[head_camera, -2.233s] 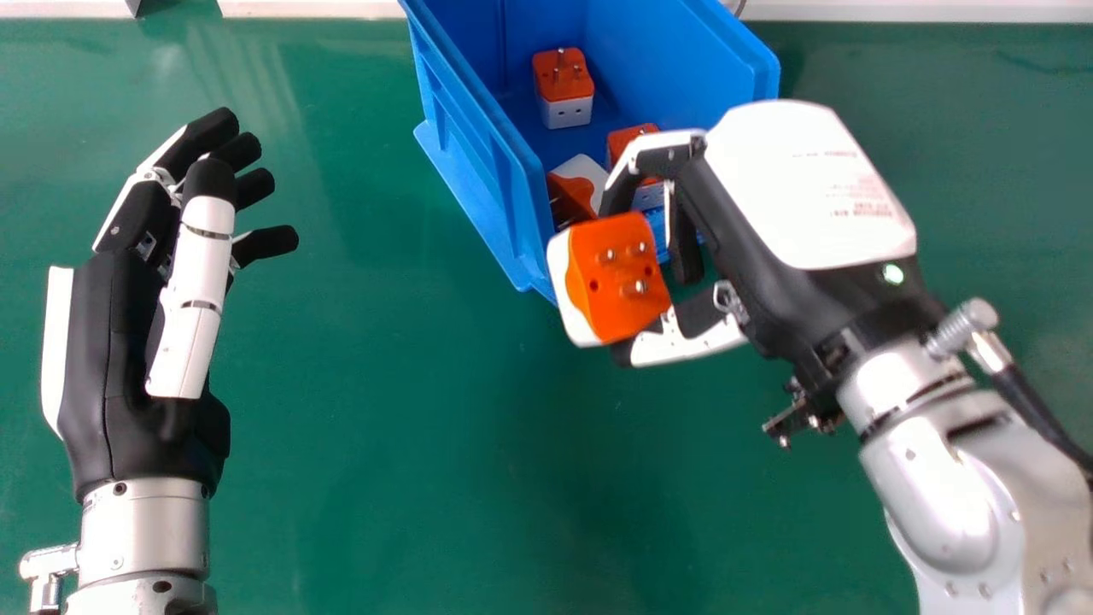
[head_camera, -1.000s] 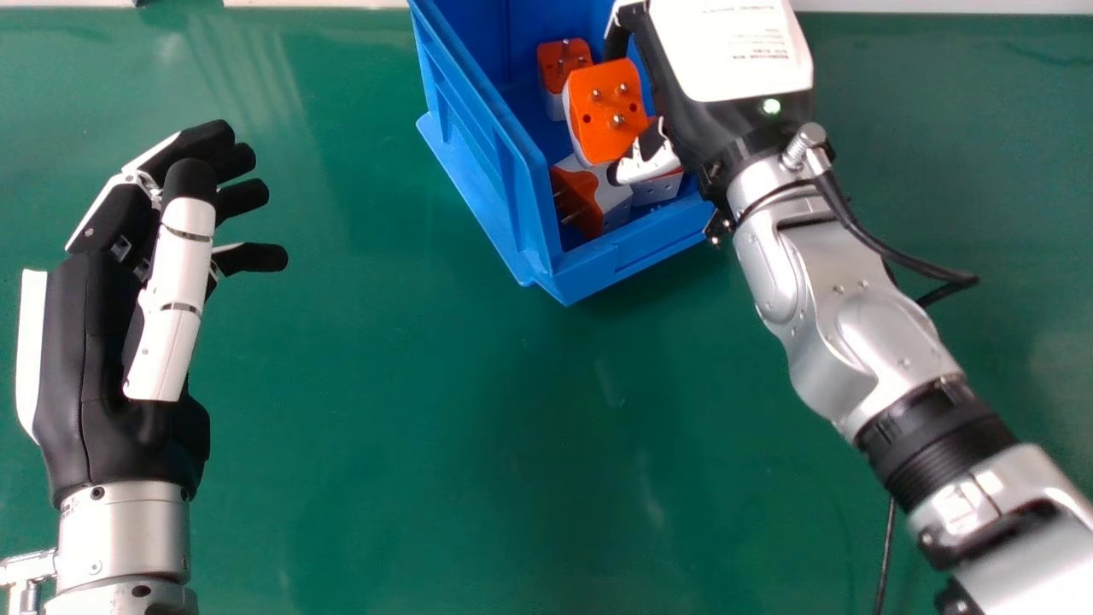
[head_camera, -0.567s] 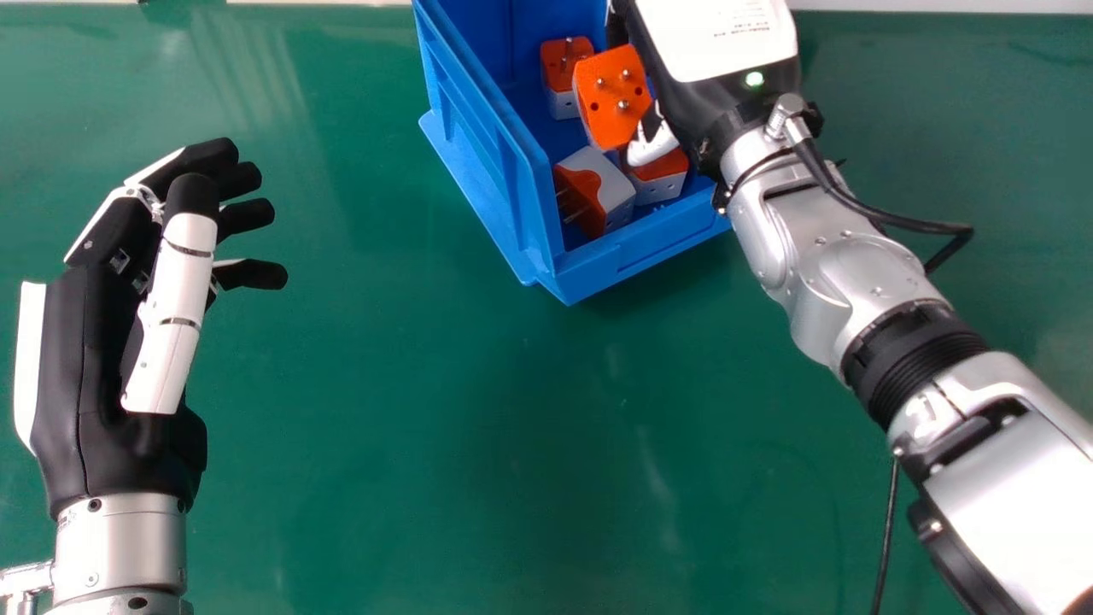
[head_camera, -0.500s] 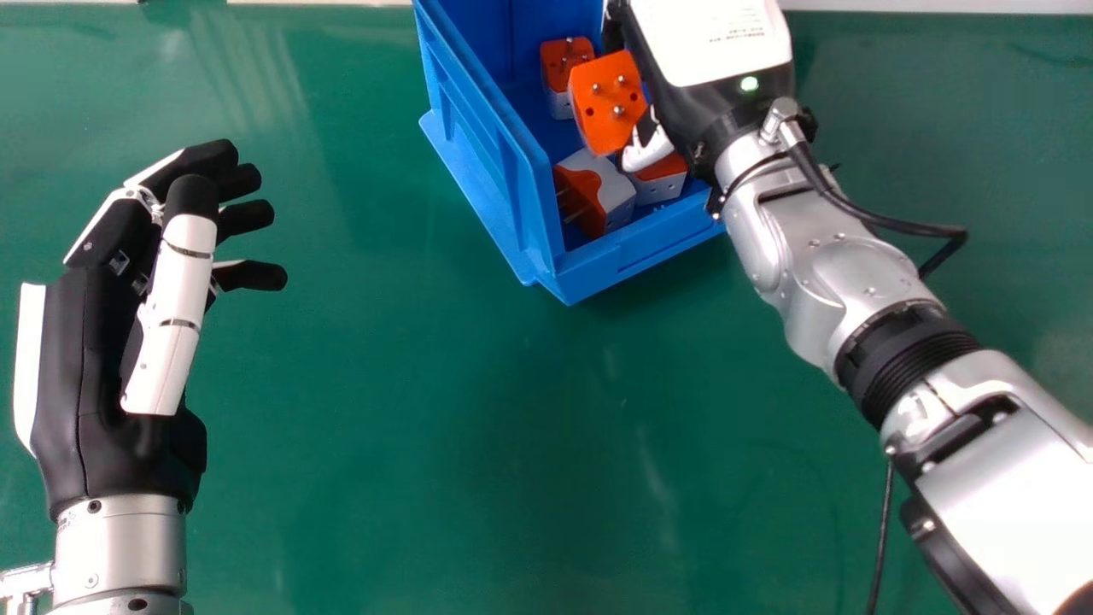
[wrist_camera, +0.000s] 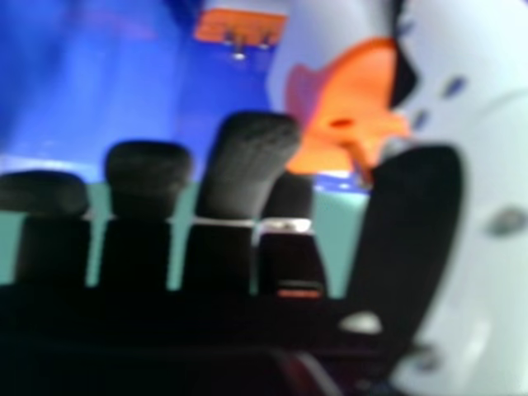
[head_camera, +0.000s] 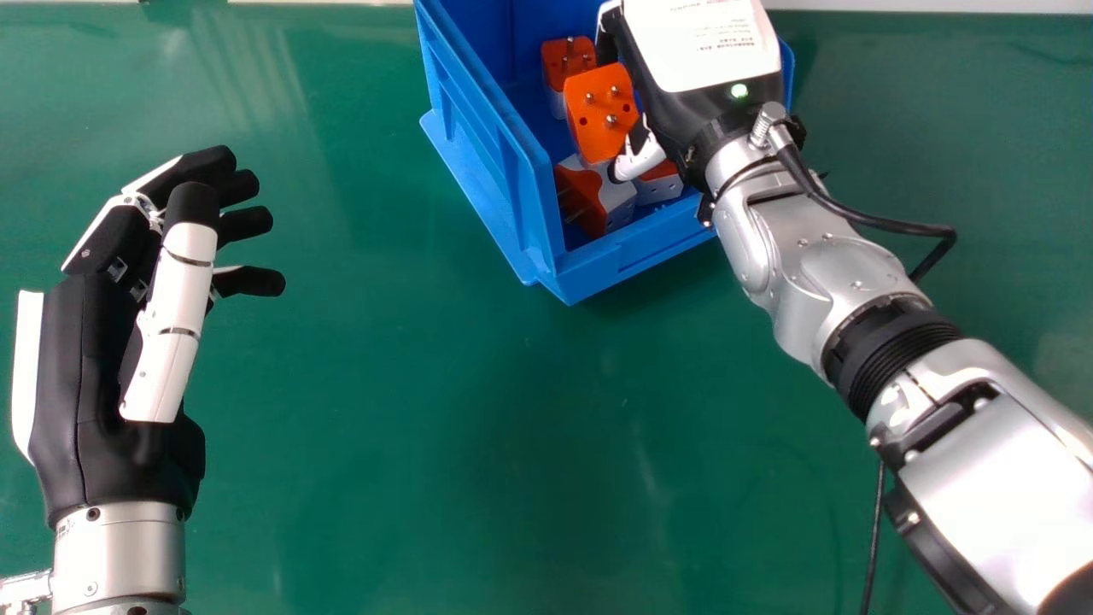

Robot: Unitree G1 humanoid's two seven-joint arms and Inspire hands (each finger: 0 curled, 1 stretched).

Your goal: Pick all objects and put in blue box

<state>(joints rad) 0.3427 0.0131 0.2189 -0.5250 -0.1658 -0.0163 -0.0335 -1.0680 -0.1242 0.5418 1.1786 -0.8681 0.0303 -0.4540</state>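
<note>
Currently, the black and white right hand [head_camera: 704, 47] is closed in a pinch on an orange and white block-shaped plug adapter [head_camera: 591, 132], between thumb and fingers. The adapter is tilted, with its orange face and metal pins exposed. Hand and adapter are located at the opening of the blue rectangular plastic box [head_camera: 632, 266]; clearance above the floor cannot be determined. Three further units are inside the box: an upright adapter [head_camera: 557, 60] beyond the held one, a side-lying adapter [head_camera: 616, 201] with pins directed left, and a partly covered adapter [head_camera: 662, 189] just beside it. The left hand [head_camera: 107, 376], fingers relaxed and empty, is positioned over the green table [head_camera: 384, 427], well apart from the box.
</note>
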